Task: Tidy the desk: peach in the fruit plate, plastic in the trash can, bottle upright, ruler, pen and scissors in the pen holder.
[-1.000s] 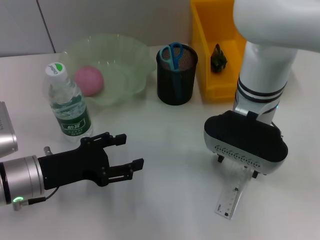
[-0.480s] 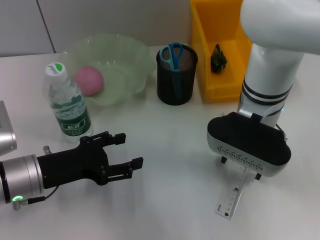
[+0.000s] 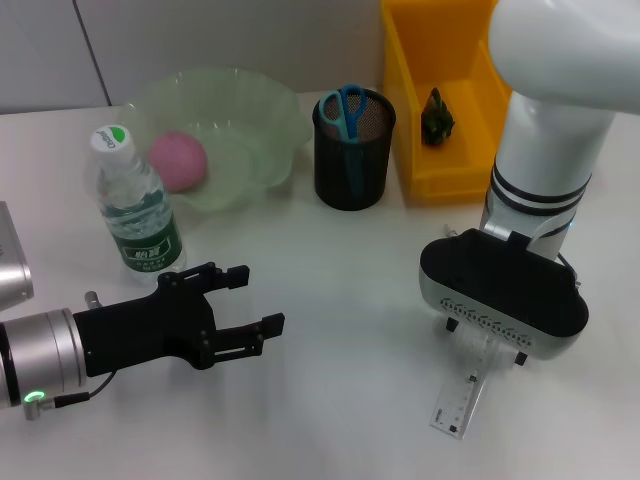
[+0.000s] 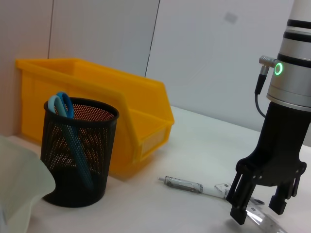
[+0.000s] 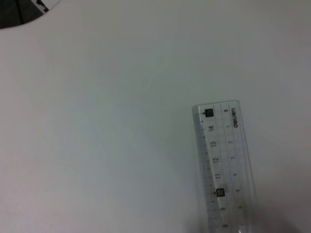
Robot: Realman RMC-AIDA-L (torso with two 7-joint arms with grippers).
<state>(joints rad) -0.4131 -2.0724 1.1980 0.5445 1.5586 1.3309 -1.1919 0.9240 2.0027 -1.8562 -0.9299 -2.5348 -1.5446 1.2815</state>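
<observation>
The clear ruler (image 3: 459, 403) lies flat on the table at the front right; it also shows in the right wrist view (image 5: 225, 167). My right gripper (image 3: 483, 343) hangs straight over its far end; in the left wrist view this gripper (image 4: 259, 210) is open, fingers either side of the ruler (image 4: 265, 222). A pen (image 4: 186, 184) lies just behind it, hidden in the head view. My left gripper (image 3: 252, 301) is open and empty at the front left. The black mesh pen holder (image 3: 353, 150) holds blue scissors (image 3: 345, 108). The peach (image 3: 178, 160) lies in the green plate (image 3: 270, 110). The bottle (image 3: 135, 215) stands upright.
A yellow bin (image 3: 430, 60) at the back right holds a dark scrap of plastic (image 3: 436, 115). It stands close beside the pen holder. The bin (image 4: 131, 116) and holder (image 4: 77, 150) also show in the left wrist view.
My right arm has shifted a little to the right and towards the front. The left arm and all objects have stayed put.
</observation>
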